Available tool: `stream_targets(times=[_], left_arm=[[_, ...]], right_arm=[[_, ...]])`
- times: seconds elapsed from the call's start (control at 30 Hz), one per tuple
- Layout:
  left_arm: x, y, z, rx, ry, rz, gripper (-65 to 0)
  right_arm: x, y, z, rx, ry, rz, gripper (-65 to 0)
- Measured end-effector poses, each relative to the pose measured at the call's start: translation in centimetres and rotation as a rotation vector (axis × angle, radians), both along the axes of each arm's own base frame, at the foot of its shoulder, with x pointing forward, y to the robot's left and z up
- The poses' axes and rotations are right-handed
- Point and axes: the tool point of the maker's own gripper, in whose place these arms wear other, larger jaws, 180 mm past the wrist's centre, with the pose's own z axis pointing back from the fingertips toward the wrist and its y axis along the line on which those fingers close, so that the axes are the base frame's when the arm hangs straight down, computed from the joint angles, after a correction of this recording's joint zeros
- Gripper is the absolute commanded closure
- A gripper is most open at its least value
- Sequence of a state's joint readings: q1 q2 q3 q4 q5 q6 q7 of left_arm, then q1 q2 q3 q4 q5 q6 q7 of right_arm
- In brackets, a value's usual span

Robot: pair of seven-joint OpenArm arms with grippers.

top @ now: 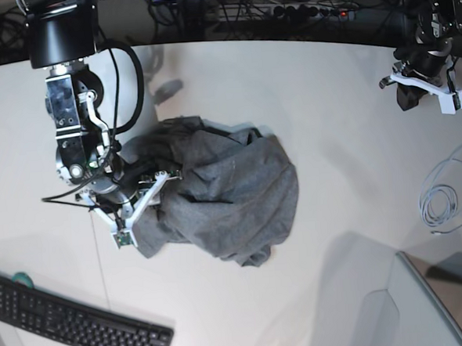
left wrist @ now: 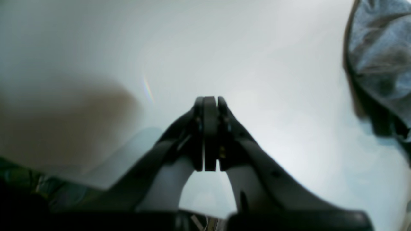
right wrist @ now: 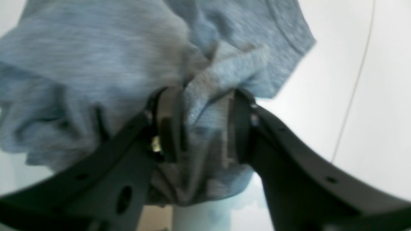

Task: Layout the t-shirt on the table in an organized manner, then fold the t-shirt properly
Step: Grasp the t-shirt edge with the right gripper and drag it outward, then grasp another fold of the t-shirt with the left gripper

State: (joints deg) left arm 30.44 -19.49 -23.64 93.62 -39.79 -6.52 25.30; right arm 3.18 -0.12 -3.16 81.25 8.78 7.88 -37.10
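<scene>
Left wrist view shows the left tool (left wrist: 210, 134) with its jaws pressed flat together, holding nothing, above bare white bench (left wrist: 257, 64). A rumpled edge of the t-shirt (left wrist: 379, 57) shows only at the far right of this view, well apart from the tool, and this arm is on the move, off to the side.

Right wrist view shows the right tool (right wrist: 200, 128) with its jaws partly apart and a thick bunch of grey t-shirt (right wrist: 96, 57) between them. Cloth touches both pads, but whether it is truly pinched or about to slip free I cannot tell. A thin dark seam line (right wrist: 356, 80) runs across the bench at right.

Base view shows the t-shirt (top: 225, 197) as a crumpled heap left of the bench's (top: 328, 96) middle, not yet spread out. The right tool (top: 139, 202) sits at the heap's left edge, probably to get a hold on one side and pull it open. The left tool (top: 422, 83) hangs far off at upper right. A keyboard (top: 75, 324) lies at the near left and a coiled cable (top: 444, 199) at the right.
</scene>
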Motion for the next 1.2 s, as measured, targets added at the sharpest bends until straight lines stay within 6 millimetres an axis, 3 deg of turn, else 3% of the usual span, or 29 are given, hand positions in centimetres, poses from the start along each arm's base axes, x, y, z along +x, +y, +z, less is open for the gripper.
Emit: stream_targets(times=[0.03, 0.13, 0.27, 0.4, 0.5, 0.57, 0.7, 0.77, 0.87, 1.0, 1.17, 1.2], left_arm=[[0.1, -0.1, 0.1, -0.003, -0.007, -0.002, 0.0], [0.1, -0.1, 0.1, -0.003, -0.007, -0.004, 0.0], [0.8, -0.1, 0.4, -0.003, -0.023, -0.004, 0.0], [1.0, -0.1, 0.5, -0.004, -0.028, -0.003, 0.0], [0.9, 0.0, 0.4, -0.003, -0.024, -0.002, 0.0], [1.1, 0.0, 0.6, 0.001, -0.028, -0.001, 0.0], [1.7, -0.6, 0.6, -0.007, -0.039, -0.013, 0.0], [2.6, -1.8, 0.5, -0.020, -0.046, -0.033, 0.0], [5.0, -5.6, 0.7, -0.075, -0.085, -0.111, 0.0], [7.5, -12.0, 0.8, -0.144, -0.107, -0.261, 0.0], [11.7, -20.8, 2.1, -0.260, -0.181, -0.401, 0.0], [12.3, -22.7, 2.3, -0.282, -0.185, -0.431, -3.9]], right_arm=[[0.0, -0.3, 0.0, 0.005, 0.001, -0.012, -16.8], [0.0, 0.1, 0.1, 0.028, 0.003, -0.011, 0.0], [-0.6, 0.1, 0.3, 0.014, 0.029, -0.002, -0.3], [-0.2, -0.2, 6.0, 0.028, -0.123, -0.016, -0.2], [0.0, -2.6, 10.3, 0.011, -0.199, -0.074, -0.2], [-0.4, -3.9, 11.9, -0.006, -0.227, -0.101, -0.2], [-1.2, -5.4, 13.1, -0.011, -0.254, -0.147, -0.2], [-1.1, -6.6, 13.3, -0.009, -0.261, -0.185, -0.2], [-0.8, -8.5, 14.2, -0.023, -0.341, -0.239, -0.2], [-0.8, -9.6, 14.9, -0.025, -0.407, -0.269, -0.2], [-0.4, -8.7, 16.2, -0.029, -0.497, -0.187, -0.2], [-0.4, -8.5, 16.2, -0.030, -0.498, -0.177, -0.2]])
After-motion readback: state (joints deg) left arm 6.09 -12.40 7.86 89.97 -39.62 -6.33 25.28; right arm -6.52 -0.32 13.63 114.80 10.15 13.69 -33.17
